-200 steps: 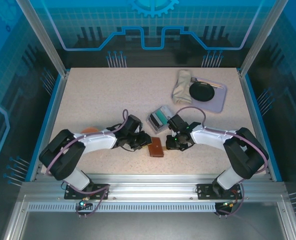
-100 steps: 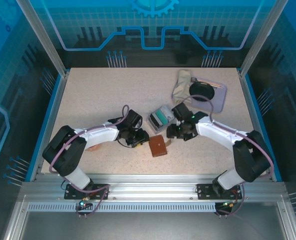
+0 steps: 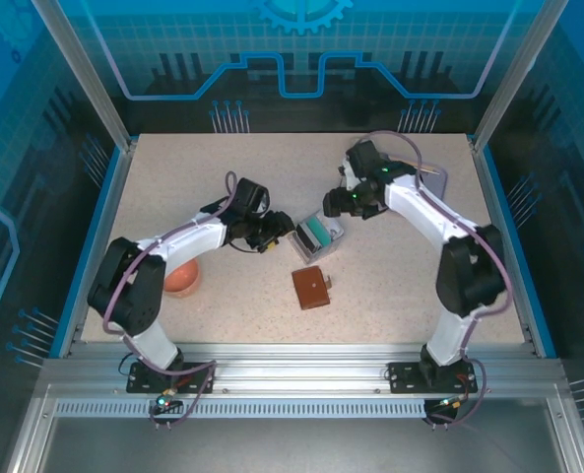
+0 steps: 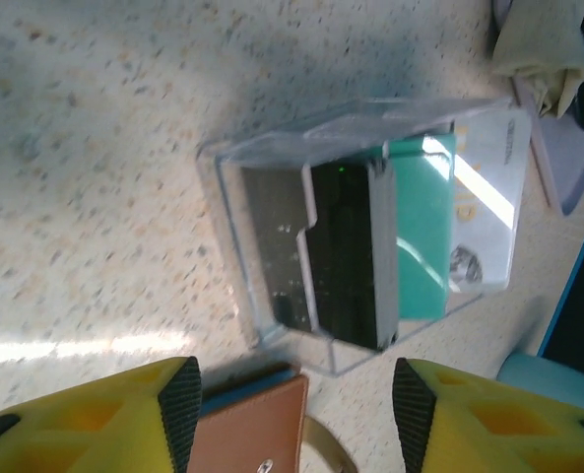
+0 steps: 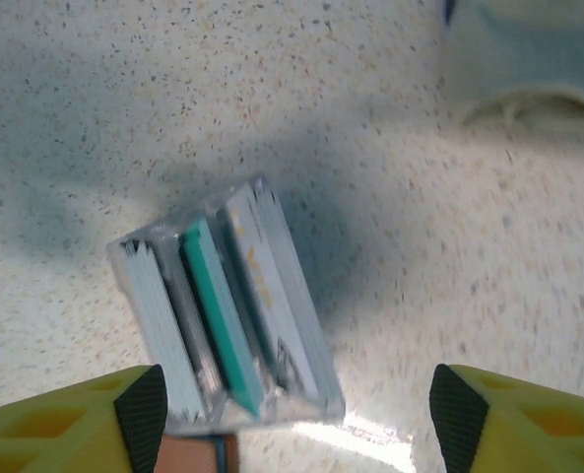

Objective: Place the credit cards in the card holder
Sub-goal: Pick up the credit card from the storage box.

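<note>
The card holder (image 3: 311,287) is a brown leather wallet lying flat on the table, brown side up, with its snap showing; its edge appears at the bottom of the left wrist view (image 4: 247,434) and of the right wrist view (image 5: 188,455). The credit cards stand on edge in a clear plastic tray (image 3: 317,235): a teal-green card (image 5: 218,320) (image 4: 424,227) among pale grey cards (image 5: 267,281). My left gripper (image 3: 278,237) (image 4: 292,404) hovers open just left of the tray. My right gripper (image 3: 335,208) (image 5: 296,424) hovers open just behind it. Neither holds anything.
An orange round object (image 3: 182,278) sits near the left arm's elbow. At the back right, a purple tray (image 3: 435,184) and a folded pale cloth (image 5: 528,59) lie partly under the right arm. Bare table lies in front of and right of the wallet.
Both grippers have moved from the wallet back toward the clear tray, the right arm swinging far back. The wallet has shifted slightly and now lies alone.
</note>
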Available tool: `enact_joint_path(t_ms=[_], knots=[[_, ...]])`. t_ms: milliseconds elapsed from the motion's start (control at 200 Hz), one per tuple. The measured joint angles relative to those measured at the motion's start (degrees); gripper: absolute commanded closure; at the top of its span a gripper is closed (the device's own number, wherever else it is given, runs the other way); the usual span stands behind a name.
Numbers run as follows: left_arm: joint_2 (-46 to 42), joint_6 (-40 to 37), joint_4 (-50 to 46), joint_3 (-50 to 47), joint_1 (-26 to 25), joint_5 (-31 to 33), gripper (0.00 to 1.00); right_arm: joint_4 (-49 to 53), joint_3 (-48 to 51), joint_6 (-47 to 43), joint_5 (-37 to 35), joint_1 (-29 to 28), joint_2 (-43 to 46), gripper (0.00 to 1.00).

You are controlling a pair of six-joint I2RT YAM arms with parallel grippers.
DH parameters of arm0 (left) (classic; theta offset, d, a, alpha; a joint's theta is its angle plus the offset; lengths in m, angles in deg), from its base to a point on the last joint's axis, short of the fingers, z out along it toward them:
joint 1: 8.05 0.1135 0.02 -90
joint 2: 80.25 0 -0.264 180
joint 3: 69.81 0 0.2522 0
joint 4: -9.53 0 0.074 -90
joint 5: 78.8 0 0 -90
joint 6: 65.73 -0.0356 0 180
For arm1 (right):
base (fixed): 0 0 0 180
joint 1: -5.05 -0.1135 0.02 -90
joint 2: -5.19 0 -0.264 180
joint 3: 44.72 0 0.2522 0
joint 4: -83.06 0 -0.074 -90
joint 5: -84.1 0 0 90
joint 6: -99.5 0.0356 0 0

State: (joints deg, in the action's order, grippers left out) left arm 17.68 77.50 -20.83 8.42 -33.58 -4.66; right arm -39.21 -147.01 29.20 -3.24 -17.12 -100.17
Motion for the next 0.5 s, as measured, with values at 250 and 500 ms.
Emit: enact_joint_path(t_ms=[250,500], knots=[[9.9,2.2,0.8,7.1,0.1,-3.1,0.46,5.6,-4.0,-4.6,-2.7,-1.0,-5.7,0.32],[10.1,3.9,2.6,5.7,0.5,-3.0,0.46,5.7,-5.1,-7.6,-4.8,-6.3,-4.9,0.44]])
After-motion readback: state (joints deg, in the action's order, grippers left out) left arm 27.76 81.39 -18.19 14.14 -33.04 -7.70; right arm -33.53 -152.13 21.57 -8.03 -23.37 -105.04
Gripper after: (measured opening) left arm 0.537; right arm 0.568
